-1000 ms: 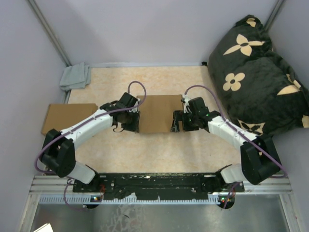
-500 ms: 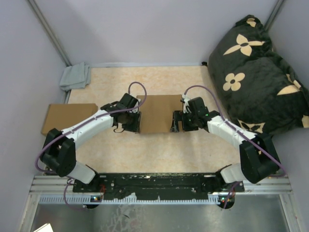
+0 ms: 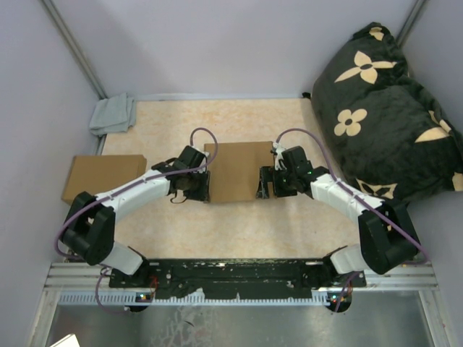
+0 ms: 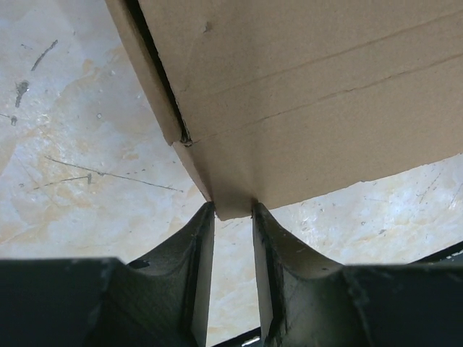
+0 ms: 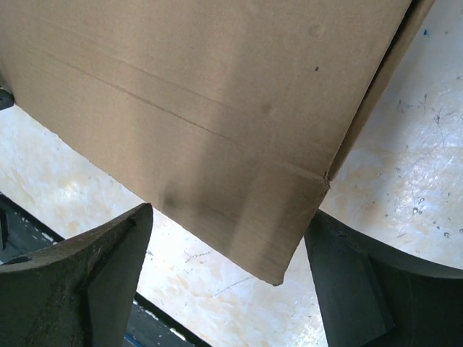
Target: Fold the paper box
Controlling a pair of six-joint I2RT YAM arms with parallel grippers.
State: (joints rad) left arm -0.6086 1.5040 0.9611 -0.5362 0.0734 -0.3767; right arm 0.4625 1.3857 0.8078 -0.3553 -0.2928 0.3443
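Two arms, one paper box (image 3: 235,170) mid-table between them. Left gripper (image 4: 231,217) at box's 9 o'clock, pinched onto a box corner. Right gripper (image 5: 228,217) at 3 o'clock, fingers spread wide either side of the box edge. Further out: one flat cardboard (image 3: 101,176) at 9 o'clock, one grey cloth (image 3: 113,113) at 10, one floral pillow (image 3: 383,108) at 2.

Here we are in a robot lab cell: plain grey partition walls (image 3: 217,43) box in a marbled beige surface (image 3: 239,224), left arm (image 3: 137,189) and right arm (image 3: 340,195) bolted to a metal rail (image 3: 239,278) at the near edge, a flowered black cushion (image 3: 383,108) stuffed far right.
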